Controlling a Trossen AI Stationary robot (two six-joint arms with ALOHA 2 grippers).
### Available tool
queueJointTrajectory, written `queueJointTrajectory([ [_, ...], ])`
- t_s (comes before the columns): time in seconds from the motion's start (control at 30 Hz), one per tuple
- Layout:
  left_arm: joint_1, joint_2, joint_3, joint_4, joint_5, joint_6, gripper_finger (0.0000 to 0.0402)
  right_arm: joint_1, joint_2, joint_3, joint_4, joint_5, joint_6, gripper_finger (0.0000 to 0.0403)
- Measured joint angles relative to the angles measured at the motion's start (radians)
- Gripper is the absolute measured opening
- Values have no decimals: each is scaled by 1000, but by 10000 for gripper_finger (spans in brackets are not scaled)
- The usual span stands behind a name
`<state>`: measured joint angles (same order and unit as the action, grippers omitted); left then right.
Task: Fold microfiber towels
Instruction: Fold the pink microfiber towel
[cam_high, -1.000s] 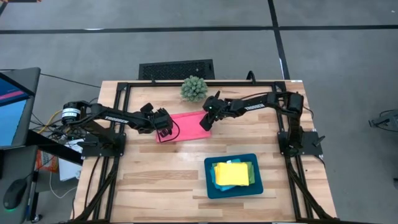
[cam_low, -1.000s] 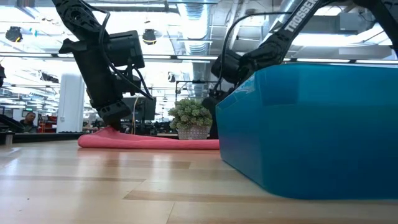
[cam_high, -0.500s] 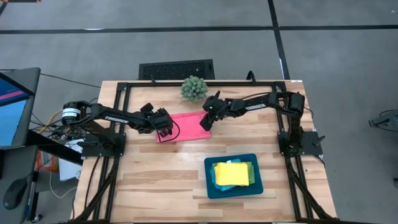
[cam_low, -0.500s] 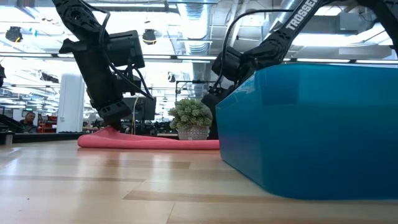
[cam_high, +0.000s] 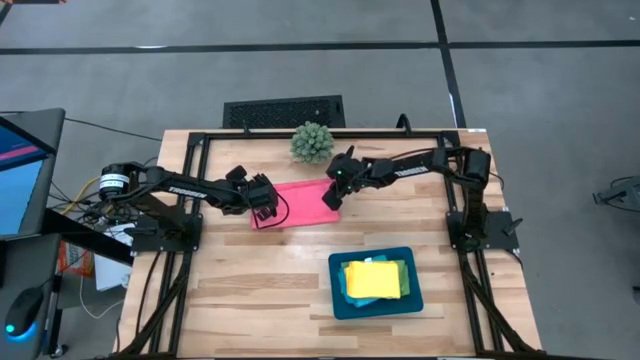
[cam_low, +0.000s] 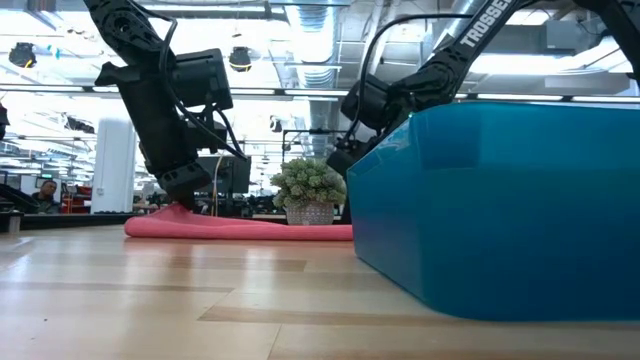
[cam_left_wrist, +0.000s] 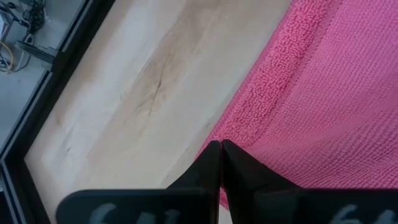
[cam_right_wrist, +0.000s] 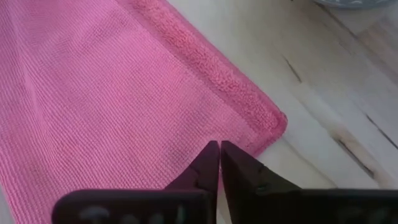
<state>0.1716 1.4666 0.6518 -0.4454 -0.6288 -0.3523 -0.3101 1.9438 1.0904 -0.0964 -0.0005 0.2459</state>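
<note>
A hot pink towel (cam_high: 297, 203) lies flat on the wooden table, in front of the plant; in the low view the towel (cam_low: 240, 227) shows as a thin strip. My left gripper (cam_high: 264, 213) is shut at its near left corner, and my right gripper (cam_high: 328, 203) is nearly shut at its near right corner. In the teal tray (cam_high: 340, 300) a yellow towel (cam_high: 372, 277) lies on top of a green towel (cam_high: 405, 281). My left gripper (cam_left_wrist: 219, 144) has its shut fingertips on the pink towel's thick left hem (cam_left_wrist: 249, 121), near the near corner. It comes slanting down from the table's left. The fingers hide how many layers lie between them. The towel stays flat on the table. My right gripper (cam_right_wrist: 219, 144) has its nearly shut fingertips on the pink towel just inside its near right corner (cam_right_wrist: 270, 124). It comes slanting down from the table's right. The fingers hide the pinch itself. The towel lies flat on the wood.
A spiky green ball plant (cam_high: 311, 142) stands just behind the towel, close to my right arm. The teal tray (cam_low: 500, 200) fills the near right of the table. Bare wood (cam_high: 250, 280) lies to the near left.
</note>
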Motion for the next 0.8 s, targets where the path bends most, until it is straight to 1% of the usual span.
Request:
queueJointTrajectory([
  [0.07, 0, 0, 0, 0, 10, 0, 0, -6, 0, 0, -14, -1, 5, 44],
  [0.17, 0, 0, 0, 0, 18, 0, 0, -17, 0, 0, -37, 12, 16, 68],
  [0.3, 0, 0, 0, 0, 18, 0, 0, -25, 0, 0, -39, 51, 41, 121],
  [0.43, 0, 0, 0, 0, 18, 0, 0, -26, 0, 0, -39, 52, 65, 178],
  [0.53, 0, 0, 0, 0, 18, 0, 0, -11, 0, 0, -28, 56, 69, 208],
  [0.63, 0, 0, 0, 1, 18, 0, 0, 5, 0, 0, -6, 54, 69, 220],
  [0.8, 0, 0, 0, 3, 19, -3, 0, 9, 23, 1, 10, 55, 98, 213],
])
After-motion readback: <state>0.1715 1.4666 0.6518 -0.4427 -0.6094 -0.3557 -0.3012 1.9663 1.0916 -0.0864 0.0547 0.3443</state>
